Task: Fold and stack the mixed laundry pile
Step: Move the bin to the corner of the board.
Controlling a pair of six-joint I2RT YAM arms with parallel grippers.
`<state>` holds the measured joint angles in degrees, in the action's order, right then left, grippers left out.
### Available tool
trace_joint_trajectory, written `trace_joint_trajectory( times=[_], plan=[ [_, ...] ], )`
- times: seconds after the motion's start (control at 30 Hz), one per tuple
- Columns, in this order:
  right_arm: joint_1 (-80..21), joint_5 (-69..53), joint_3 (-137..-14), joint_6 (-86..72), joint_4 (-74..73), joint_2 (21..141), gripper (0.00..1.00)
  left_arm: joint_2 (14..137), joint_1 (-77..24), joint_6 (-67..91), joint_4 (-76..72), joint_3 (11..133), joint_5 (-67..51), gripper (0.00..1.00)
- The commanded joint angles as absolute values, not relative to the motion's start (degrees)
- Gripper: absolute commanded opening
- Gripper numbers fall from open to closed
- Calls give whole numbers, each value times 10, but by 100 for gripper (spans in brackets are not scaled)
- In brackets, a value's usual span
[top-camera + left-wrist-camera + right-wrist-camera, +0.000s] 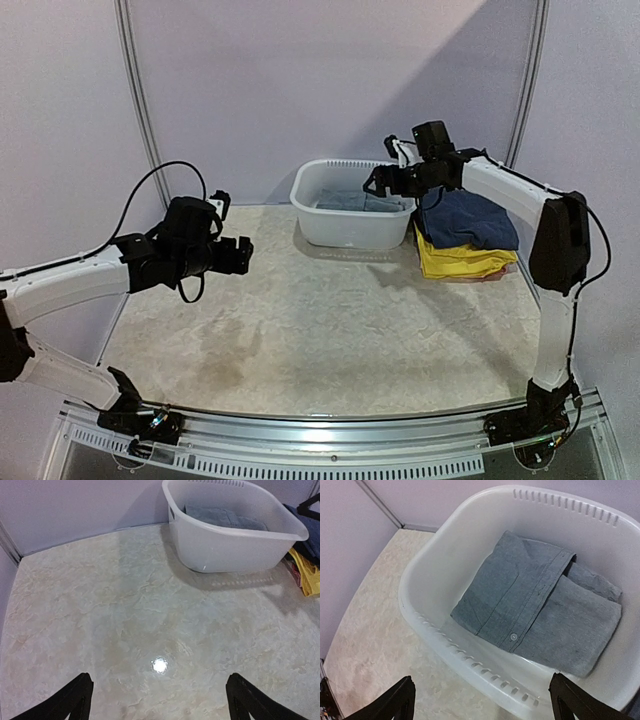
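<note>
A folded grey garment (540, 615) with a button placket lies inside the white plastic basin (470, 660). My right gripper (482, 700) hovers open above the basin's near rim, nothing between its fingers; the top view shows that gripper (376, 182) over the basin (345, 232). Right of the basin sits a stack of folded clothes: navy (465, 218) on top, yellow (460, 260) beneath, a reddish edge (497, 274) at the bottom. My left gripper (242, 255) stands open above the bare left part of the table, far from the clothes. In the left wrist view this gripper (160, 700) is empty.
The marbled tabletop (300, 320) is walled by pale panels at the back and both sides. The basin (235, 545) stands at the back, with the clothes stack (310, 575) against the right wall. A light reflection (159, 665) shines on the table under the left gripper.
</note>
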<state>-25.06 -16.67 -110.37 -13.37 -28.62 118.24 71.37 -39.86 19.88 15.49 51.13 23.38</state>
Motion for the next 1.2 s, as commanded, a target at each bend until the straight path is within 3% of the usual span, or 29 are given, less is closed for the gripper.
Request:
trace_joint_trajectory(
  times=[0.0,0.3,0.57,0.67,0.8,0.97,1.17],
  plan=[
    [-266,-197,-1189,-15,-364,1255,95,749,-388,189,138,533,171,94],
    [-270,-219,-1245,135,-402,1322,98,756,-385,190,134,519,163,93],
    [-288,-149,-1255,203,-396,1353,93,771,-385,192,131,524,147,92],
    [-296,-116,-1259,221,-380,1367,82,776,-385,193,130,525,140,92],
    [-306,-90,-1262,236,-358,1375,56,777,-385,194,132,524,140,91],
    [-338,-46,-1259,267,-340,1372,32,774,-385,192,135,524,144,91],
    [-374,-19,-1208,295,-320,1338,23,764,-383,177,159,546,169,91]
  ],
)
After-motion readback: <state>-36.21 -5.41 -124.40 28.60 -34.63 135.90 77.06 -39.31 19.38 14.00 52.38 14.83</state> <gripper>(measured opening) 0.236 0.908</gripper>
